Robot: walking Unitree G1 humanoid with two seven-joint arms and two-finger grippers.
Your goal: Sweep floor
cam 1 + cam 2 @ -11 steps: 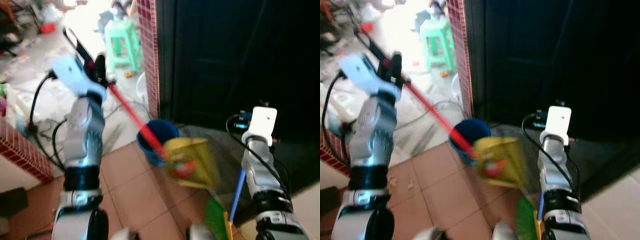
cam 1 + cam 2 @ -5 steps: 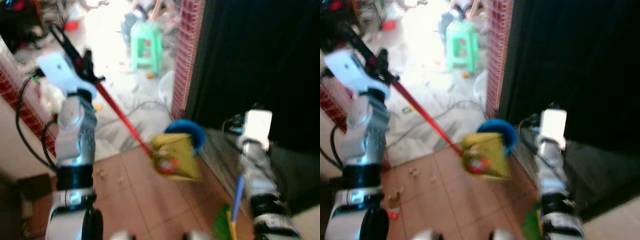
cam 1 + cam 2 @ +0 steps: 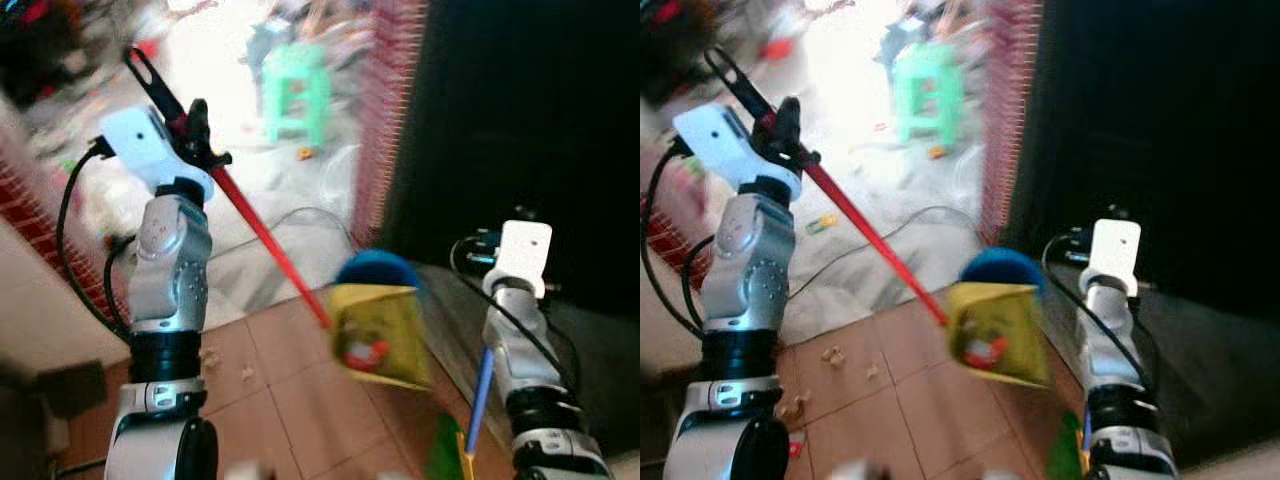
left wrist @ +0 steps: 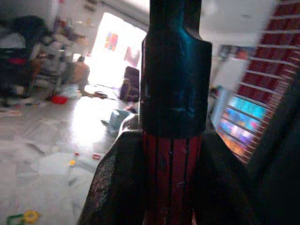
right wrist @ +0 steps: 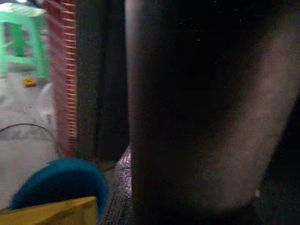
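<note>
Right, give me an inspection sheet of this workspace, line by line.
Surface: terracotta tile floor, pale floor beyond it.
Job's things: yellow dustpan on a red handle, raised off the floor beside the blue bucket; blue-handled broom by the right arm.
Clutter: crumbs on the tiles, green stool, scattered litter beyond.
Grippers: left gripper shut on the red handle; right gripper's state cannot be told.
Cables: black cable across the pale floor.
Surroundings: red brick pillar, dark doorway on the right.
</note>
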